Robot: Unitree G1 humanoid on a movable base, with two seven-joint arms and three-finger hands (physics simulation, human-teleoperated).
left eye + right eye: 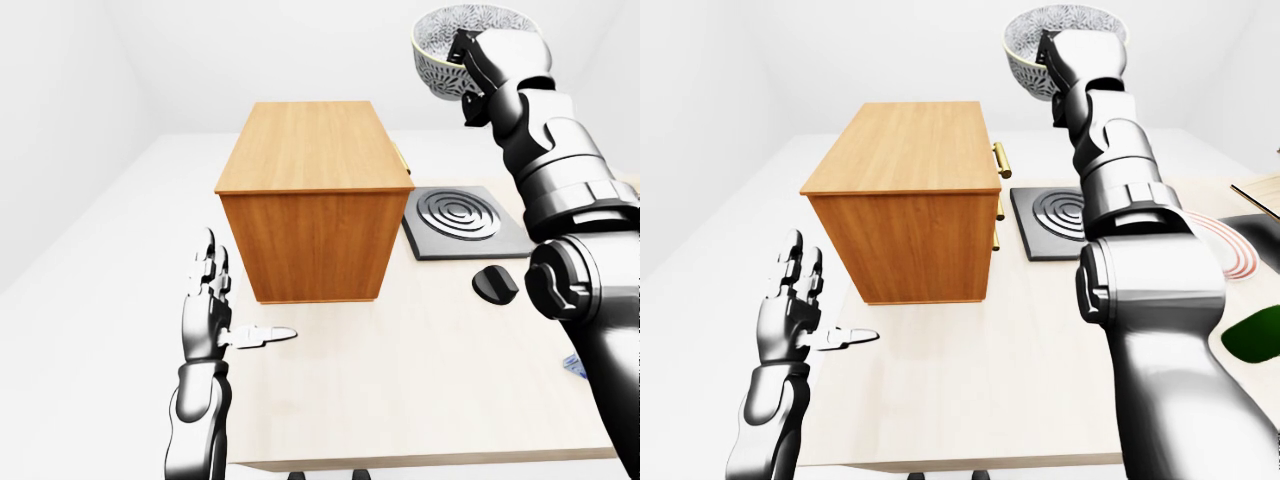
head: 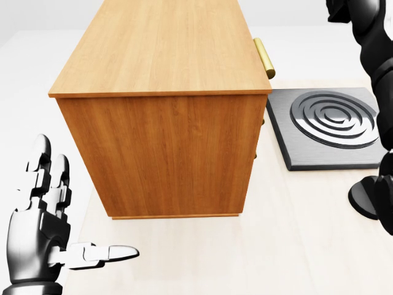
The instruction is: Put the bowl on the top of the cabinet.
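Right hand point(image 1: 475, 60) grips bowl point(image 1: 440, 40) high above cabinet point(image 1: 312, 160) right edge.

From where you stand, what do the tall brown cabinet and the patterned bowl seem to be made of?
Tall brown cabinet: likely wood or wood veneer, matte, with visible grain lines. Patterned bowl, held up by the right hand: perhaps glazed ceramic, black-and-white floral print.

Simulated kitchen: hob plate point(image 1: 458, 215) and knob point(image 1: 494, 283) on pale counter point(image 1: 420, 380).
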